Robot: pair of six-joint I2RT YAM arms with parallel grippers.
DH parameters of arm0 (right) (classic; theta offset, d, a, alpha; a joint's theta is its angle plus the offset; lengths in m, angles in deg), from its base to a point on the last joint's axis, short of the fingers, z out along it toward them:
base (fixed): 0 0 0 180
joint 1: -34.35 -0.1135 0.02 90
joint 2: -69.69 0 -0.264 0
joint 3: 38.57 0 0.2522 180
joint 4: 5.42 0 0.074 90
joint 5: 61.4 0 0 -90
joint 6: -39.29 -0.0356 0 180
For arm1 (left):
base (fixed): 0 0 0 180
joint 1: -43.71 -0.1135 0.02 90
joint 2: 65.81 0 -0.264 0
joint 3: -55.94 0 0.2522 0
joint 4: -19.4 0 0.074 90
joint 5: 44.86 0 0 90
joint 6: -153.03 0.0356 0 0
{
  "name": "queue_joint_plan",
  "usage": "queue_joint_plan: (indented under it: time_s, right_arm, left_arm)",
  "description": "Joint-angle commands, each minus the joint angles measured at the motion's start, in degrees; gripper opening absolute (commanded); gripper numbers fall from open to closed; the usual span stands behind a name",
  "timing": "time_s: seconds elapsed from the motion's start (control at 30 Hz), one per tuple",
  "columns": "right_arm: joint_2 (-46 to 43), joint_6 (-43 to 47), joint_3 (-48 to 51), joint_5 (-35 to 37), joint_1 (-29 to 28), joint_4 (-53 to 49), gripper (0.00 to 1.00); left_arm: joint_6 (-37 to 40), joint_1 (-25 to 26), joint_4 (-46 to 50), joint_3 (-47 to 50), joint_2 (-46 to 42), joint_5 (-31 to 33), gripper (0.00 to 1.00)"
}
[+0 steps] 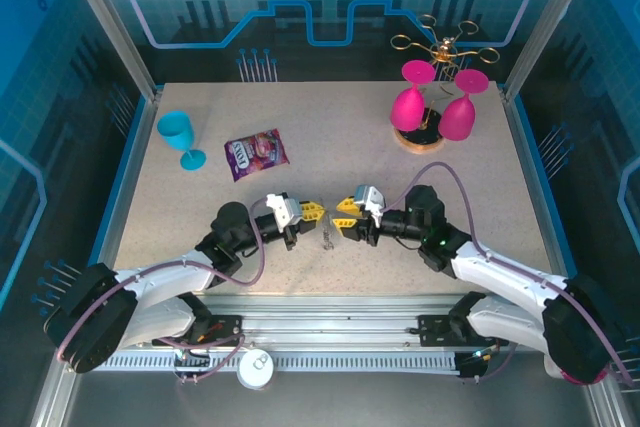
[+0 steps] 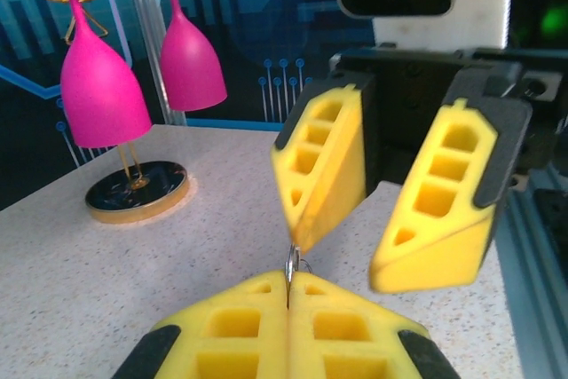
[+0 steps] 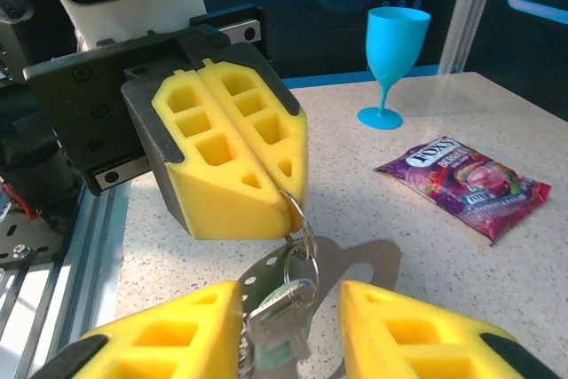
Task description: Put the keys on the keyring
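My left gripper [image 1: 308,212] is shut on the rim of a thin silvery keyring [image 2: 290,265], which stands edge-on out of its yellow fingertips [image 2: 257,295]. In the right wrist view the keyring [image 3: 303,219] hangs from those shut tips, with a smaller ring, a flat grey metal tag [image 3: 364,264] and silvery keys [image 3: 286,312] with a pale teal head dangling below. My right gripper [image 1: 345,215] faces the left one, open, its fingers [image 3: 177,335] either side of the keys; the keys lie close against the left finger. In the top view the bunch [image 1: 328,237] hangs between both grippers.
A purple snack packet [image 1: 257,153] and a blue goblet [image 1: 181,137] lie at the back left. Two pink glasses [image 1: 432,107] hang on a gold wire rack [image 1: 440,47] at the back right. The aluminium rail [image 1: 330,332] runs along the near edge.
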Motion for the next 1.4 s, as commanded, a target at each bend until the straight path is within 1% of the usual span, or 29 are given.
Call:
queue_joint_plan:
  time_s: [0.0,0.2,0.3,0.43,0.5,0.53,0.57,0.6,0.63,0.7,0.77,0.8,0.87,0.93,1.03,1.1,1.13,1.17,1.2,1.23,1.3,1.37]
  right_arm:
    - [1.70,1.94,-2.20,-2.66,0.34,3.60,0.31]
    - [2.90,1.30,-2.44,-2.97,0.12,5.53,0.22]
    - [3.42,1.13,-2.55,-3.78,0.09,6.11,0.16]
    - [3.40,1.03,-2.88,-5.37,0.12,5.59,0.00]
    - [2.80,1.73,-3.45,-5.75,0.20,3.43,0.00]
    - [2.13,3.01,-4.23,-6.00,0.25,0.79,0.00]
    - [1.71,4.66,-5.22,-6.03,0.21,-2.48,0.00]
    - [1.04,7.30,-6.80,-6.19,0.21,-7.27,0.00]
    - [0.44,10.46,-8.64,-6.42,0.12,-13.43,0.00]
    - [-0.16,15.45,-11.94,-7.07,0.04,-22.62,0.00]
    - [-0.08,20.65,-15.56,-7.41,-0.42,-31.30,0.00]
    - [0.36,22.91,-17.57,-7.22,-0.81,-35.42,0.00]
    - [1.56,27.30,-21.22,-5.91,-1.96,-42.22,0.00]
    - [3.34,31.27,-25.44,-4.15,-3.30,-48.51,0.00]
    - [5.61,34.34,-29.94,-2.98,-4.94,-54.06,0.00]
    - [6.11,34.00,-31.51,-3.61,-5.21,-54.90,0.00]
    - [5.80,32.33,-31.21,-3.85,-4.83,-53.33,0.00]
    - [5.01,29.89,-30.32,-4.09,-4.25,-50.68,0.11]
    - [3.60,26.45,-28.09,-4.90,-3.11,-46.22,0.27]
    - [1.89,22.09,-25.15,-5.77,-1.62,-40.87,0.37]
    - [-1.32,14.70,-18.73,-7.42,1.03,-31.20,0.42]
    - [-3.42,9.48,-13.55,-8.11,2.64,-24.01,0.42]
  left_arm:
    - [-2.37,-0.53,-4.05,0.16,0.27,-4.11,0.00]
    - [-3.23,-0.61,-4.74,-0.20,1.10,-5.48,0.00]
    - [-3.68,-0.61,-5.53,-0.23,1.58,-5.83,0.00]
    - [-4.47,-0.63,-6.55,-0.28,1.95,-6.19,0.00]
    - [-4.57,-0.70,-6.04,-0.13,1.80,-5.49,0.00]
    - [-4.25,-0.70,-4.15,-0.46,1.57,-4.75,0.00]
    - [-3.60,-0.79,-1.76,-1.00,1.01,-4.24,0.03]
    - [-2.22,-0.81,2.15,-1.70,0.47,-4.12,0.14]
    - [-0.57,-0.77,6.68,-2.74,-0.39,-4.12,0.18]
    - [2.45,-0.80,14.30,-4.54,-1.93,-4.11,0.20]
    - [5.60,-0.76,22.15,-6.52,-2.81,-4.60,0.19]
    - [7.05,-0.74,25.86,-7.59,-3.05,-4.81,0.16]
    - [8.23,-0.70,29.09,-8.67,-3.29,-5.08,0.09]
    - [8.93,-0.75,31.23,-9.37,-3.51,-5.24,0.05]
    - [10.15,-0.75,34.64,-11.21,-3.56,-6.42,0.04]
    - [10.22,-0.70,35.19,-11.80,-3.72,-7.78,0.00]
    - [9.92,-0.70,34.42,-11.67,-3.98,-8.06,0.00]
    - [9.61,-0.70,33.23,-11.21,-4.32,-8.17,0.00]
    - [9.08,-0.78,31.62,-10.54,-4.55,-8.27,0.00]
    - [8.59,-0.82,29.51,-9.77,-4.91,-8.34,0.00]
    - [7.89,-0.82,25.36,-8.10,-5.45,-8.70,0.00]
    - [7.74,-0.87,21.87,-6.59,-5.79,-9.06,0.00]
